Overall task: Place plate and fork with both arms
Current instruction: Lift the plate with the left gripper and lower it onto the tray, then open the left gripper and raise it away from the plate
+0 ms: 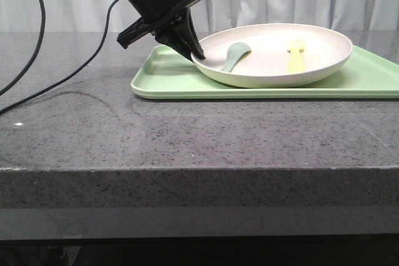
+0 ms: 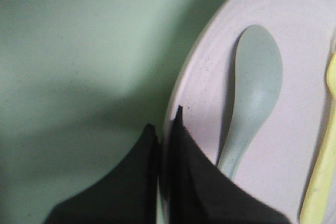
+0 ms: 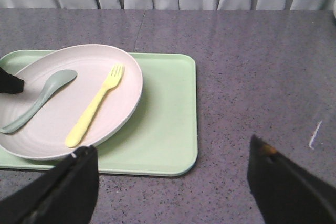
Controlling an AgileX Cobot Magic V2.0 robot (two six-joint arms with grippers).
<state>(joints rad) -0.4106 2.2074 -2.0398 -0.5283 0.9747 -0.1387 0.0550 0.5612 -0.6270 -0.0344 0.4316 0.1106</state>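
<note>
1. Between the left gripper's (image 2: 167,121) nearly closed fingers sits the rim of the large round cream plate (image 1: 324,38), stiff and probably light, on the flat light green tray (image 1: 368,79).
2. Beyond that pinch, the small pale yellow plastic fork (image 3: 96,106) lies in the plate; it looks slippery, so mid-handle seems best.
3. Right gripper (image 3: 173,182) hangs spread wide, empty.

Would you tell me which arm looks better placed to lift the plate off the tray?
Probably the left: its gripper is already closed on the plate rim, while the right gripper hangs open, away from the tray.
</note>
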